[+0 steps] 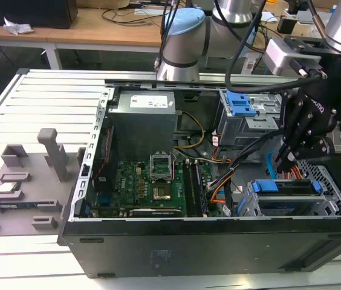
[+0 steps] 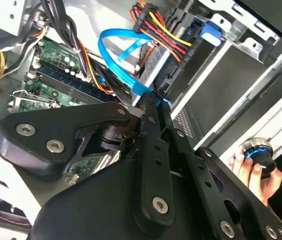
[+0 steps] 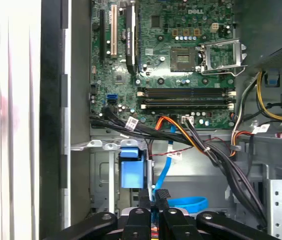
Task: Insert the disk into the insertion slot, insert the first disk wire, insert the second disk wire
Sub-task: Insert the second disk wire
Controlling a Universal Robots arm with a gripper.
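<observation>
Light-blue cable, the second disk wire [image 2: 118, 60], loops up from the fingertips of the claw [image 2: 153, 100] in the second wrist view, and the 2 black fingers are pressed together on its lower end, pinching it. In the first wrist view the same cable [image 3: 162, 170] runs down to the claw [image 3: 155, 194] and a further loop of it lies flat beside the fingers.

In the exterior view the claw [image 1: 286, 158] hangs inside the open computer case [image 1: 219, 241], at the exterior view's right, just above the insertion slot [image 1: 334, 196]. The disk [image 1: 291, 188] sits in that low perforated cage, its blue carrier showing at the front edge. The second disk wire [image 1: 269, 164] shows there as a short blue strip just beside the fingers.

The first disk wire [image 2: 156, 27], a bundle of red, orange and black strands, runs near the blue carrier in the second wrist view; whether its plug is seated I cannot tell.

The green motherboard [image 1: 152, 184] lies at the middle of the case, and the taller grey cage with blue latches [image 1: 243, 112] stands behind the claw. The case rests on a slatted metal worktop [image 1: 43, 103]. A person's hand [image 2: 256, 172] holds a round knob at the case's edge in the second wrist view.
</observation>
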